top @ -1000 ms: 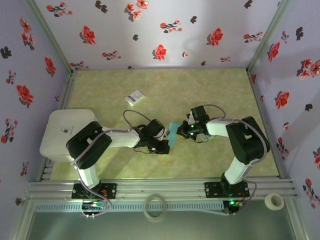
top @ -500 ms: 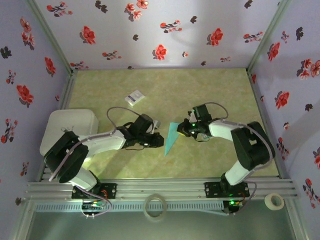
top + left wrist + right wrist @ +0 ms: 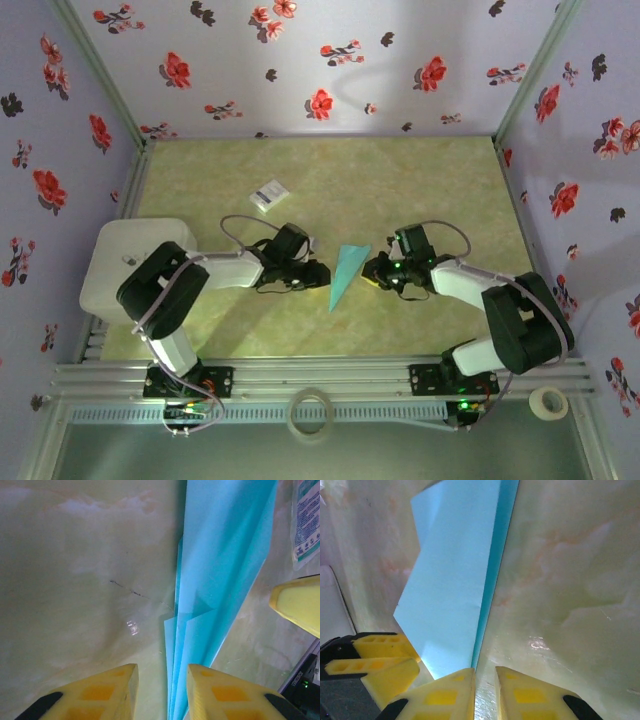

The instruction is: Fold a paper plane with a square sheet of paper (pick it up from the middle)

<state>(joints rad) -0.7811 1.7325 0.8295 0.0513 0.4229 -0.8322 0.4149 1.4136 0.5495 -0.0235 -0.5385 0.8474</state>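
– Between the left gripper [image 3: 318, 274] and the right gripper [image 3: 372, 270], overhead view: slim pointed teal paper plane [image 3: 345, 272] lies flat on the pale green marbled tabletop [image 3: 440, 190], nose toward the near side.

– Jaws?

– Left wrist view: left jaws apart, with the plane's folded layers running into the gap, close to one finger [image 3: 220, 692]. Right wrist view: right jaws narrowly apart, with bare tabletop in the slit and the paper's edge ending at one fingertip [image 3: 450, 690].

– Any writing?

– The left wrist view adds a small clear plastic pack with a printed label [image 3: 306, 525], green and white, just beyond the plane. Its text is too blurred to read. The overhead view adds a small white card [image 3: 268, 193], far-left of the plane, its marks illegible. A white rounded box [image 3: 130, 265] at the left edge bears a tiny dark mark, unreadable.
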